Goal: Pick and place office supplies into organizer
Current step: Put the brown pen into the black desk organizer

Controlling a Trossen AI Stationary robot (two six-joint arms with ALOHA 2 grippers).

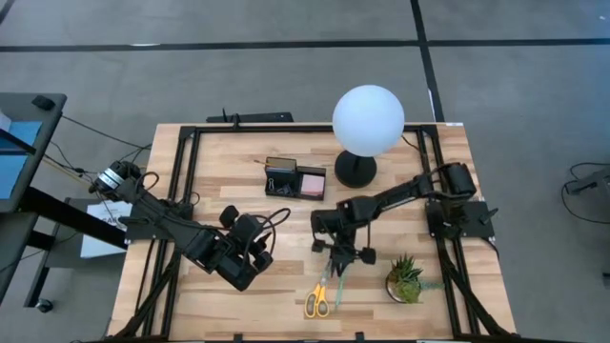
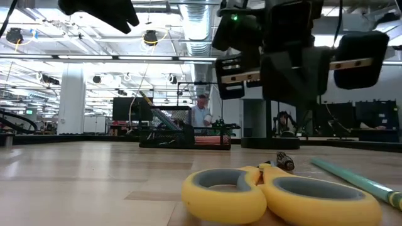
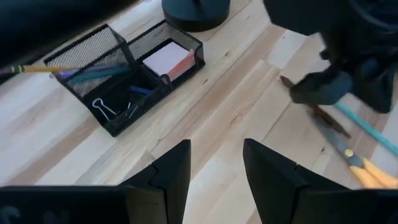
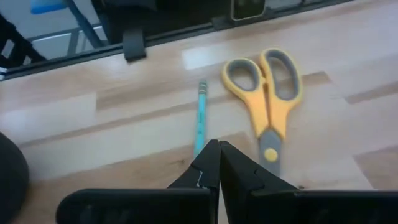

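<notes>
Scissors, yellow-handled, are laid on the worktop beside a teal pencil. Right gripper is held shut above them; left gripper is kept apart, empty.

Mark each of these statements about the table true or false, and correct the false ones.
1. The scissors have yellow handles. True.
2. The scissors stand in the organizer. False: they lie flat on the table, near its front edge.
3. The right hand is shut, over the teal pencil. True.
4. The left hand grips a pen. False: its fingers stand apart with nothing between them.
5. A pink sticky-note pad sits in the organizer. True.
</notes>
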